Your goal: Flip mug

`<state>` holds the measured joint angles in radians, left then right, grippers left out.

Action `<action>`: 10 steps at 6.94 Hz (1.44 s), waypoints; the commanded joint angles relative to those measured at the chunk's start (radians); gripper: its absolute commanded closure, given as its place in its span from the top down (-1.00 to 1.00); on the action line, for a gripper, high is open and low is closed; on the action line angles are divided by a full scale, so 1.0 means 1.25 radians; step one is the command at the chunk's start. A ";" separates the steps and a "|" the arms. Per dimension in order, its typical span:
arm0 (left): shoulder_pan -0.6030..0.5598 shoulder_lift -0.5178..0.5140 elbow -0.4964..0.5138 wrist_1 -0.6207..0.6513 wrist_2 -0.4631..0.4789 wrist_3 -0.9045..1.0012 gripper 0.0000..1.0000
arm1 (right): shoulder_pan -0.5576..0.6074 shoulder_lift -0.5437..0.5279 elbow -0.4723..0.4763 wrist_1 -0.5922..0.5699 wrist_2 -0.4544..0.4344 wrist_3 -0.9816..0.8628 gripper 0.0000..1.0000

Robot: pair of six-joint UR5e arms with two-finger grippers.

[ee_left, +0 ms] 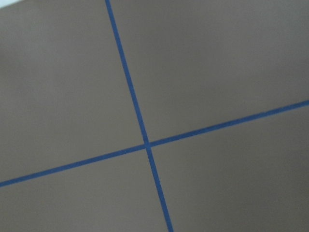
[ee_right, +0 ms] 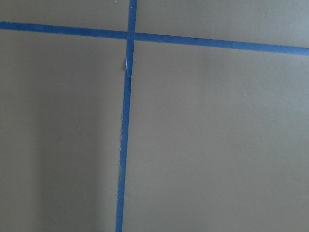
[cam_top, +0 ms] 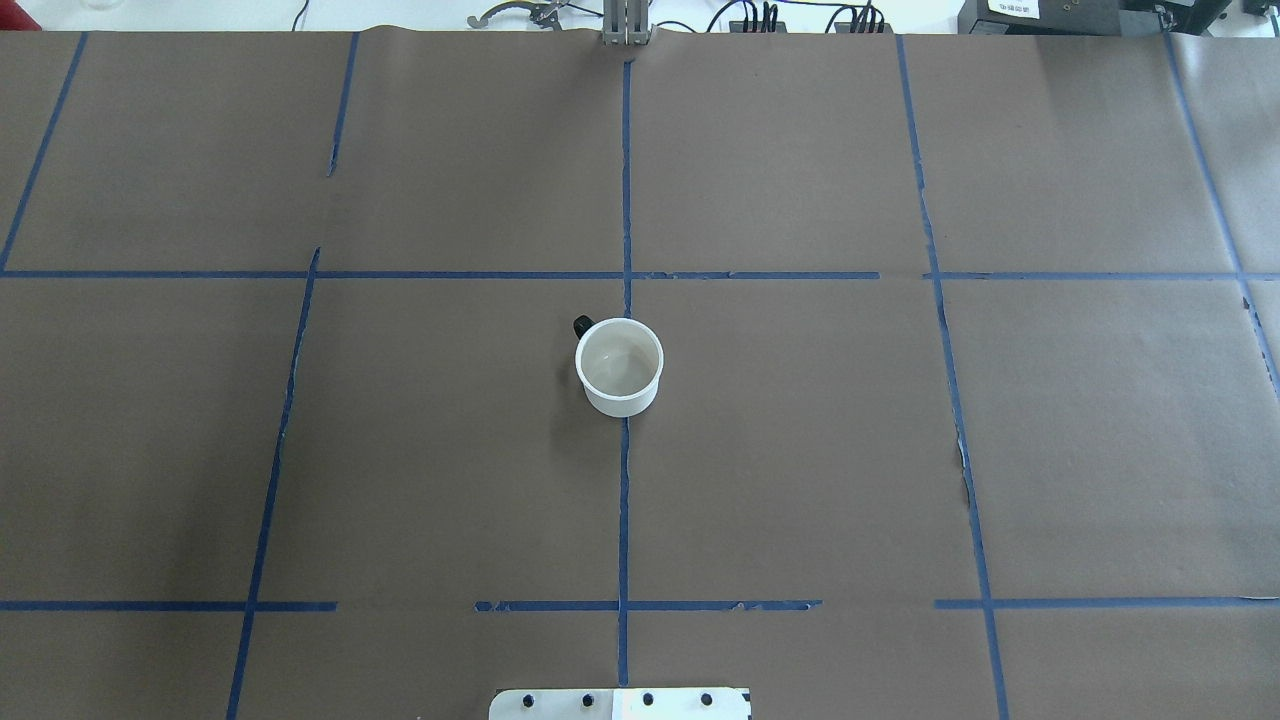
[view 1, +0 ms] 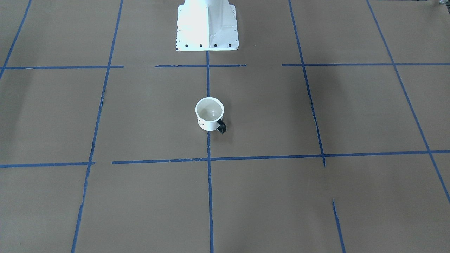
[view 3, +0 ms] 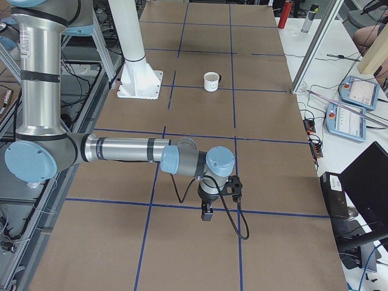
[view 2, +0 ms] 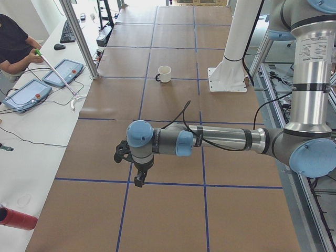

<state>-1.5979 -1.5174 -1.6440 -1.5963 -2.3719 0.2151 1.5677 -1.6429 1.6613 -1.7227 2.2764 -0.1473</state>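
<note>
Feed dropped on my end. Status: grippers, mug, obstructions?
Left gripper and right gripper both far from mug, open or shut unclear. Mug upright, mouth up, on centre tape line, untouched. No obstruction visible near it.

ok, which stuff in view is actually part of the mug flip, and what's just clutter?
Part of the job:
- mug, upright, mouth up, on the centre tape line
- left gripper and right gripper, both far from it

Not part of it:
- teach pendants, keyboard, red cylinder on the side bench
- white pedestal
</note>
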 commanded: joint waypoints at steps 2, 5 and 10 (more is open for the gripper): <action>-0.081 0.016 -0.005 -0.009 -0.040 0.001 1.00 | 0.000 0.000 0.000 0.000 0.000 0.000 1.00; -0.088 0.002 -0.030 0.012 -0.028 -0.043 1.00 | 0.000 0.000 0.000 0.000 0.000 0.000 1.00; -0.064 -0.002 -0.037 0.040 0.014 -0.144 1.00 | 0.000 0.000 0.000 0.000 0.000 0.000 1.00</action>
<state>-1.6956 -1.5160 -1.6872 -1.5738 -2.3749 0.0342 1.5677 -1.6429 1.6607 -1.7227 2.2764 -0.1473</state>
